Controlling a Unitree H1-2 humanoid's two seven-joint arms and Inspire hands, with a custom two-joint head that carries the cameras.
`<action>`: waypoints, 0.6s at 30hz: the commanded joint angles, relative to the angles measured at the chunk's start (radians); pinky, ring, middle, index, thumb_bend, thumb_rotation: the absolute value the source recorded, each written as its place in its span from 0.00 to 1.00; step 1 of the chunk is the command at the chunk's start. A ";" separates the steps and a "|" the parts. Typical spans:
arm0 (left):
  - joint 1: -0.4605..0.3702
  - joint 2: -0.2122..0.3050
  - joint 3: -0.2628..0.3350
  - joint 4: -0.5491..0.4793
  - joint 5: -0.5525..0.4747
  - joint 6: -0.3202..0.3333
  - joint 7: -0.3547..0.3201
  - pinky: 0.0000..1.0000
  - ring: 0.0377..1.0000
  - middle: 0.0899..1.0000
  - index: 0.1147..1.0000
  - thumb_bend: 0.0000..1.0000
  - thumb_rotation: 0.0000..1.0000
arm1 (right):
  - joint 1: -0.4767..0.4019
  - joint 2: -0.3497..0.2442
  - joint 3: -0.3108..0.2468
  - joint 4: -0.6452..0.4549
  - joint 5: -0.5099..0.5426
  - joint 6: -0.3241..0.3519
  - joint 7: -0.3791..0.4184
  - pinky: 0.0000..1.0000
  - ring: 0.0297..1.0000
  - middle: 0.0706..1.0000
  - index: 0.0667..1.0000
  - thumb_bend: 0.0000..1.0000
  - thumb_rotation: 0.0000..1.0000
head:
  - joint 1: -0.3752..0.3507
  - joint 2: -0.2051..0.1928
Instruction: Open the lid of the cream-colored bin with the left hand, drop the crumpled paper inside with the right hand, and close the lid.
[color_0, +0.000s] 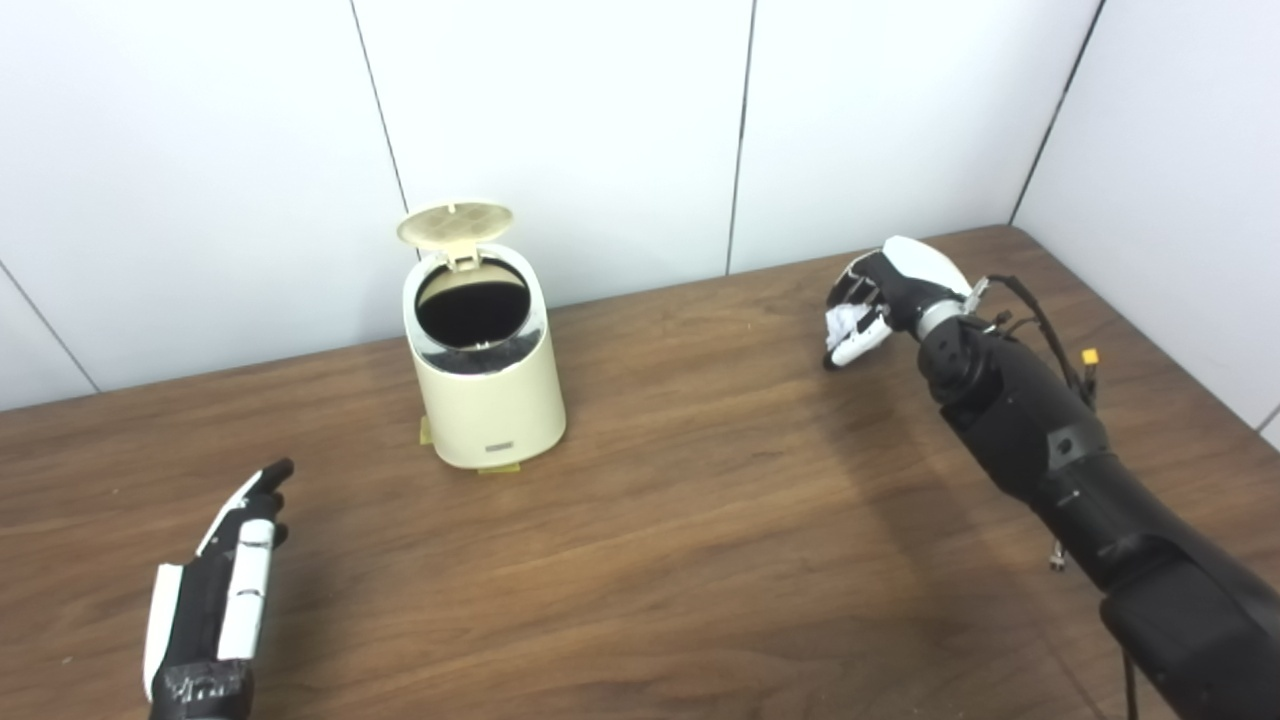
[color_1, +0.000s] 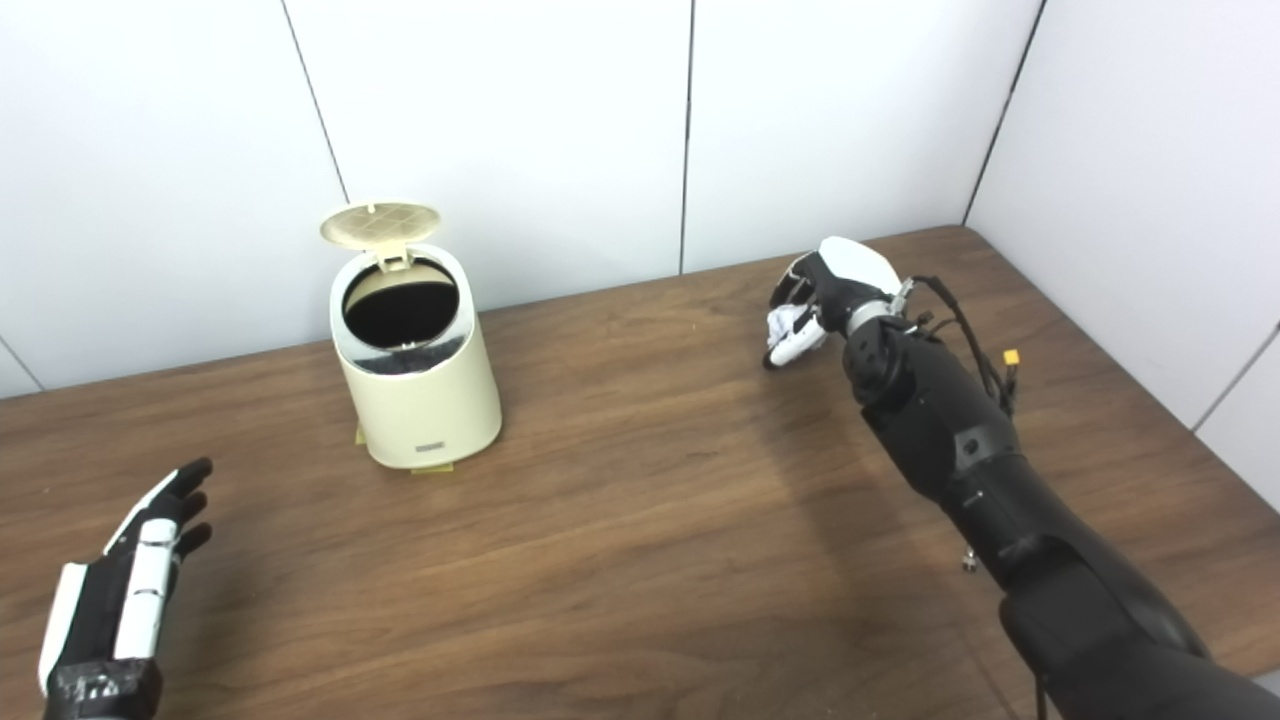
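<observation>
My left hand (color_0: 215, 590) lies low over the bench (color_0: 700, 520), near my side, with its fingers out straight and nothing in it. A little further right stands the cream-colored bin (color_0: 487, 385). Its lid (color_0: 455, 223) is already tipped up at the back, so I can see the dark hole inside. That part looks done. Far off to the right, my right hand (color_0: 870, 305) is curled around the crumpled paper (color_0: 843, 322), well apart from the bin. I think I now have to carry the paper over, let it fall in, and then push the lid down.
</observation>
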 joint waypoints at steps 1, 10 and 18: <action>-0.027 -0.006 0.004 -0.011 -0.007 -0.058 0.013 0.89 0.93 0.92 0.89 0.48 1.00 | -0.035 -0.027 -0.021 -0.037 -0.014 -0.012 -0.031 0.42 0.41 0.46 0.46 0.52 0.00 | 0.001 0.001; -0.036 -0.022 0.010 -0.004 -0.021 -0.071 0.015 0.90 0.92 0.91 0.87 0.47 1.00 | -0.035 -0.038 -0.026 -0.003 -0.006 -0.021 -0.024 0.42 0.39 0.46 0.47 0.52 0.00 | 0.008 0.004; -0.040 -0.023 0.016 -0.014 -0.019 -0.059 0.014 0.91 0.91 0.90 0.86 0.46 1.00 | -0.025 -0.030 -0.036 -0.054 -0.011 -0.040 -0.046 0.39 0.38 0.45 0.48 0.52 0.00 | 0.020 0.004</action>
